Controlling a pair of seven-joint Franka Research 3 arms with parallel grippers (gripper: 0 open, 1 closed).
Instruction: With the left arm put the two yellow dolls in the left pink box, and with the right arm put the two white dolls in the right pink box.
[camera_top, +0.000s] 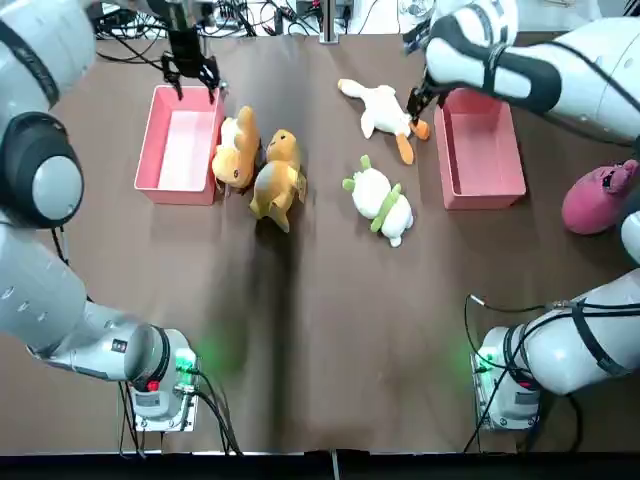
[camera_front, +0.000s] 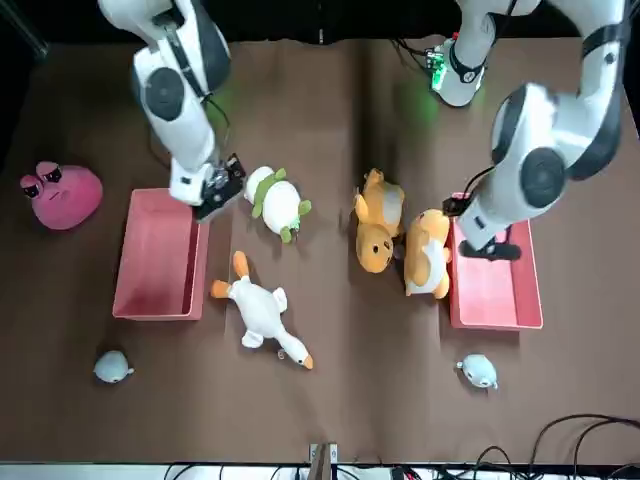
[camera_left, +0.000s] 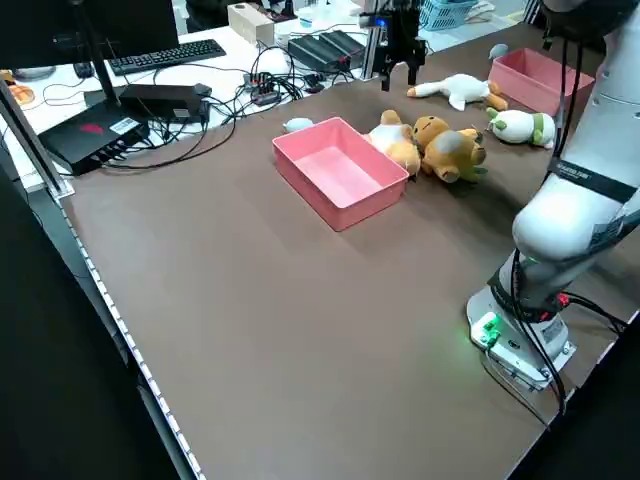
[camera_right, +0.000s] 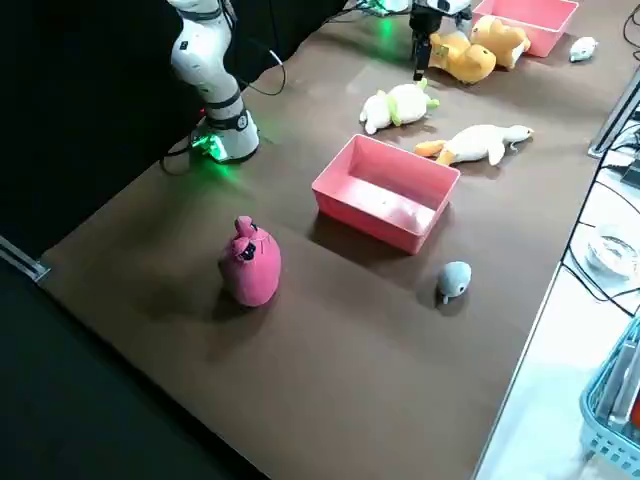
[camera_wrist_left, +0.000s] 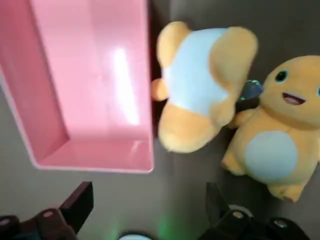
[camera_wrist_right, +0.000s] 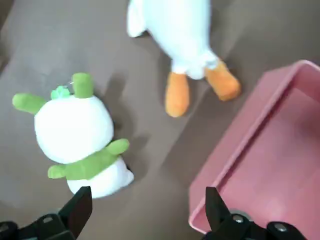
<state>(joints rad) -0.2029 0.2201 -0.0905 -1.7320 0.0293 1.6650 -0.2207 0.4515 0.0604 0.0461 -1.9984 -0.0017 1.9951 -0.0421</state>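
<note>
Two yellow dolls lie side by side on the brown table, one (camera_top: 237, 148) touching the left pink box (camera_top: 165, 180), the other (camera_top: 277, 178) just right of it. My left gripper (camera_top: 192, 88) hangs open and empty over that box's far end; its wrist view shows the box (camera_wrist_left: 90, 85) and both dolls (camera_wrist_left: 200, 85) (camera_wrist_left: 272, 145). A white duck (camera_top: 378, 108) and a white doll with green trim (camera_top: 380, 200) lie left of the right pink box (camera_top: 480, 185). My right gripper (camera_top: 418, 103) is open and empty, above the duck's orange feet (camera_wrist_right: 195, 87) by the box's far corner.
A pink round plush (camera_top: 598, 197) sits at the table's right edge. Two small grey-blue toys (camera_front: 112, 367) (camera_front: 480, 371) lie beyond the boxes at the far side. Cables and a keyboard (camera_left: 165, 55) lie off the far edge. Both boxes hold nothing.
</note>
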